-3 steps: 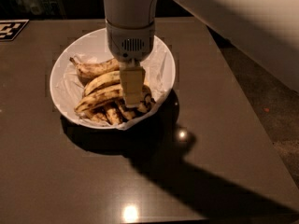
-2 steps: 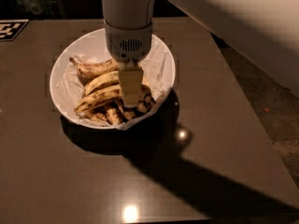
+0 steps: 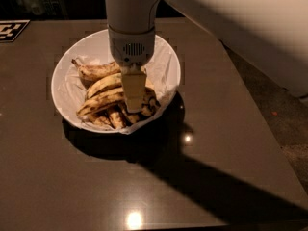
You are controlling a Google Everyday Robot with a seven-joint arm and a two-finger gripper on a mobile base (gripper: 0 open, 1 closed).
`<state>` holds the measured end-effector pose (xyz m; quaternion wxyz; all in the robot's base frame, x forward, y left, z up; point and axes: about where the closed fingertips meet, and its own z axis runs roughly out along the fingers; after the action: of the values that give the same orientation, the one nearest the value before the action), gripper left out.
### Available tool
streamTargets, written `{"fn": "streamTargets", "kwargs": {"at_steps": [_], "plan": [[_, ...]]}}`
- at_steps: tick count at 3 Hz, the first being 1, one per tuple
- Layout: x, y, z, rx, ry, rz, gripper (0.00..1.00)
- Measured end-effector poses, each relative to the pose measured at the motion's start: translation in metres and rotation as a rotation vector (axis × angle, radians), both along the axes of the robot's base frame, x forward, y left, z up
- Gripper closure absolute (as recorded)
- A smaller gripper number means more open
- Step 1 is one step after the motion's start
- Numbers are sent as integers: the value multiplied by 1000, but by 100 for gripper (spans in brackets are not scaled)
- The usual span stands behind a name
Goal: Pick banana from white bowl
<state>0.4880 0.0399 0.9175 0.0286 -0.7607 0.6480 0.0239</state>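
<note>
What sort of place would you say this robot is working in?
Probably an indoor robot test space, lab or office: a black-and-white tag sits on the far corner of the dark glossy table, lamp glints dot it, and the gripper hangs into the white bowl of bananas.

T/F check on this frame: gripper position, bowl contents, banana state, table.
1. The gripper is down inside the white bowl. True.
2. The bowl holds a single fruit. False: several bananas lie in it.
3. The banana is lifted clear of the bowl. False: it lies in the bowl among the others.
4. A black-and-white marker sits at the table's far left corner. True.
5. The bowl stands on a white cloth. False: it stands on a bare dark brown table.
</note>
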Motion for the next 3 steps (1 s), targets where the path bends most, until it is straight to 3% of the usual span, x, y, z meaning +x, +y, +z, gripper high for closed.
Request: {"fn": "streamTargets", "kwargs": {"at_steps": [2, 3], "plan": [[6, -6, -22, 5, 60, -22, 38], [7, -9, -25, 10, 71, -27, 56]]}}
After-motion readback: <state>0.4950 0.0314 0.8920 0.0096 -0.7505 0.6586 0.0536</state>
